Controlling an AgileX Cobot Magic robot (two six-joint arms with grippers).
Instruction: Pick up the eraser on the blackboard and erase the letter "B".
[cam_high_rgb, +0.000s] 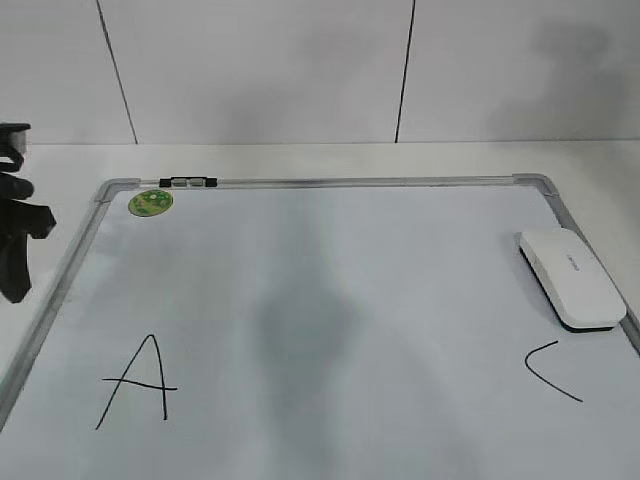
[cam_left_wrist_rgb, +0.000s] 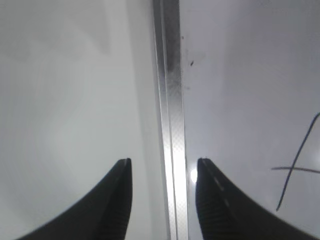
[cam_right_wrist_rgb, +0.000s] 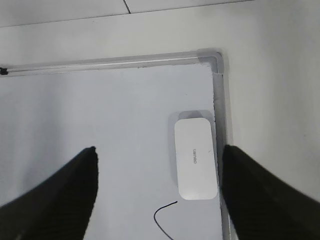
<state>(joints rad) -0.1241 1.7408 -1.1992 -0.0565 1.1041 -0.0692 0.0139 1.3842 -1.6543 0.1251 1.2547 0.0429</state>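
The white eraser (cam_high_rgb: 570, 277) lies flat on the blackboard (cam_high_rgb: 320, 300) by its right frame, apart from both grippers; it also shows in the right wrist view (cam_right_wrist_rgb: 195, 158). A black "A" (cam_high_rgb: 138, 384) is at the lower left and a black "C" (cam_high_rgb: 552, 370) below the eraser. No letter "B" shows between them. My left gripper (cam_left_wrist_rgb: 162, 167) is open and empty over the board's left frame (cam_left_wrist_rgb: 170, 115); it shows in the exterior view (cam_high_rgb: 18, 240) at the far left. My right gripper (cam_right_wrist_rgb: 159, 152) is open and empty, high above the board.
A small black clip sits on the top frame. A round green sticker (cam_high_rgb: 151, 202) sits at the board's upper left corner. White table surface surrounds the board, with a white tiled wall behind.
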